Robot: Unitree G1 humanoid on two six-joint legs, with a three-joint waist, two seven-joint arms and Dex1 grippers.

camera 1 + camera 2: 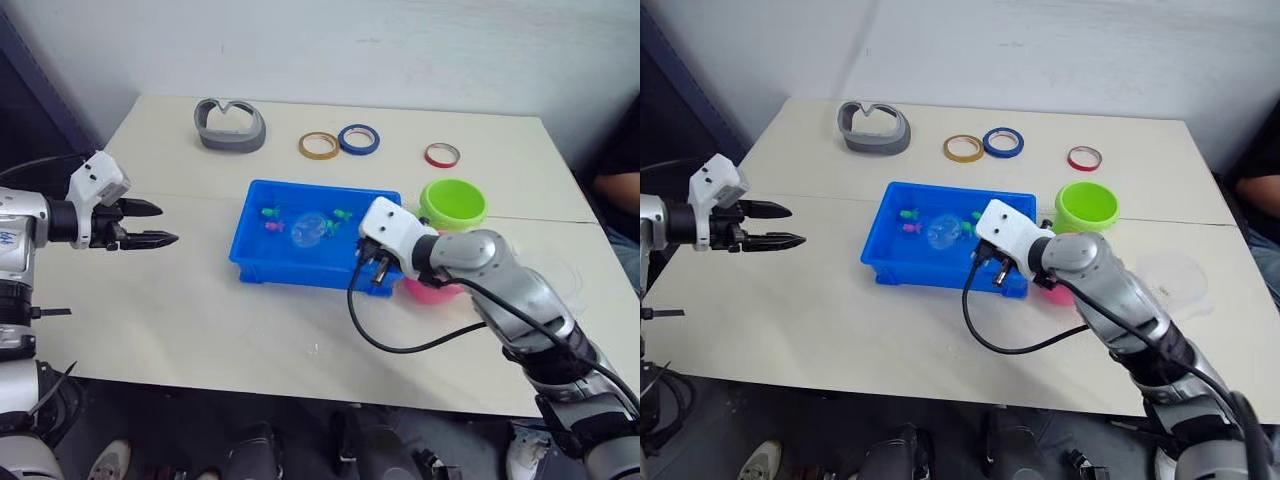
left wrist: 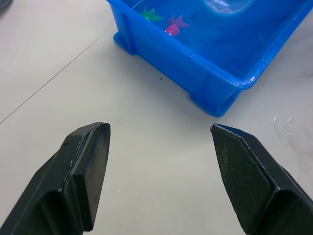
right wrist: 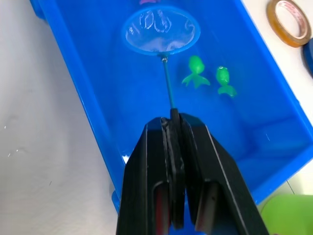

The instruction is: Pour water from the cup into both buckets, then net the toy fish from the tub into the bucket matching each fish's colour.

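Note:
The blue tub (image 1: 292, 269) sits mid-table holding water, with green fish (image 3: 195, 71) and pink fish (image 2: 176, 24) in it. The net's light-blue hoop (image 3: 160, 30) lies in the water near the tub's middle. My right gripper (image 3: 172, 122) is shut on the net's thin handle, over the tub's near right corner (image 1: 368, 268). The lime green bucket (image 1: 453, 203) stands right of the tub. The pink bucket (image 1: 432, 292) is mostly hidden behind my right arm. The clear cup (image 1: 1172, 275) stands further right. My left gripper (image 1: 160, 224) hovers open and empty, left of the tub.
A grey curved object (image 1: 231, 126) and three tape rings, yellow (image 1: 318, 145), blue (image 1: 358, 139) and red (image 1: 441, 154), lie along the table's far side. A person (image 1: 618, 185) sits at the right edge. A cable (image 1: 385, 340) loops from my right wrist.

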